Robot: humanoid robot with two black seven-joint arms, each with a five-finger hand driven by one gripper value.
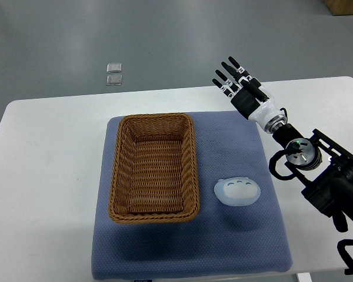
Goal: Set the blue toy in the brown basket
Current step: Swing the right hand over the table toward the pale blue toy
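Note:
A pale blue rounded toy (pixel 237 191) lies on the blue mat (pixel 188 247), just right of the brown wicker basket (pixel 119 170). The basket holds nothing that I can see. My right hand (pixel 235 79) hovers over the far right part of the table, above and beyond the toy, with its black fingers (pixel 226 75) spread straight and holding nothing. Its arm comes in from the lower right. The left arm does not show.
The mat sits on a white table (pixel 47 176) with rounded corners. Two small clear squares (pixel 114 73) lie on the grey floor beyond the table's far edge. A brown box corner (pixel 346 6) shows at the top right.

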